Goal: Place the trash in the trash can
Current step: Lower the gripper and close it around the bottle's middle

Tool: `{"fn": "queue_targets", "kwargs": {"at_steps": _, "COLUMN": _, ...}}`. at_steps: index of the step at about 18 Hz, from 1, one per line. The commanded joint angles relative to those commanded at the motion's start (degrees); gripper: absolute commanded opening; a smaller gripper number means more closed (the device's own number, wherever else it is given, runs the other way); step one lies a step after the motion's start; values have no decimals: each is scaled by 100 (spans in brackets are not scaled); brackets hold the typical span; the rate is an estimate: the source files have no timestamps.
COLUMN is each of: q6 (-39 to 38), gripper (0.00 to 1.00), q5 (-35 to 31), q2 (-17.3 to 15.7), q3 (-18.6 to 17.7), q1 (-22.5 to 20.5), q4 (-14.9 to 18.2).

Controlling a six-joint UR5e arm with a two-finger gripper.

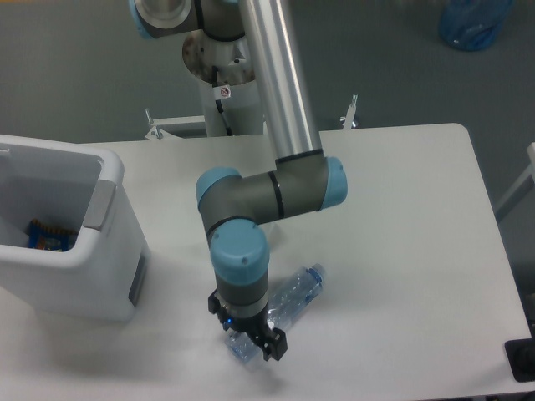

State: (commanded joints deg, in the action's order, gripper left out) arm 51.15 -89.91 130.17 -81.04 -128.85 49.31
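On white table (pixel 401 217), gripper (pixel 248 337) sits over bottle (pixel 292 294) base; finger spread unclear. Bin (pixel 63 251) at left, grey floor behind.

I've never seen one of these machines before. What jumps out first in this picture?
The big grey arm with blue caps fills the middle, bending down so its gripper sits over the near end of a crushed clear bottle lying on the white table. At the left stands a large white bin with something blue and orange inside.
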Motion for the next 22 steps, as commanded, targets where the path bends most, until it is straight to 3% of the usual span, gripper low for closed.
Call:
{"fn": "queue_targets", "kwargs": {"at_steps": 2, "q6": -157, "gripper": 100, "q5": 9, "q2": 52, "q3": 9, "q1": 9, "q4": 35}}
{"fn": "queue_targets", "kwargs": {"at_steps": 3, "q6": -289, "gripper": 95, "q5": 0, "q2": 88, "q3": 17, "q1": 9, "q4": 52}}
{"fn": "queue_targets", "kwargs": {"at_steps": 7, "q6": -351, "gripper": 46, "q5": 9, "q2": 106, "q3": 18, "q1": 26, "q4": 61}}
{"fn": "queue_targets", "kwargs": {"at_steps": 8, "q6": -395, "gripper": 42, "q5": 9, "q2": 106, "q3": 18, "q1": 26, "q4": 61}}
{"fn": "queue_targets", "kwargs": {"at_steps": 11, "q6": -492, "gripper": 39, "q5": 9, "q2": 88, "q3": 26, "q1": 26, "q4": 61}}
{"fn": "queue_targets", "kwargs": {"at_steps": 15, "q6": -483, "gripper": 37, "q5": 140, "q2": -192, "q3": 18, "q1": 0, "q4": 61}}
{"fn": "queue_targets", "kwargs": {"at_steps": 18, "q6": -518, "gripper": 37, "q5": 491, "q2": -430, "q3": 61, "q1": -79, "q4": 44}}
{"fn": "queue_targets", "kwargs": {"at_steps": 22, "q6": -992, "gripper": 37, "q5": 1228, "q2": -729, "q3": 403, "q1": -316, "q4": 26}}
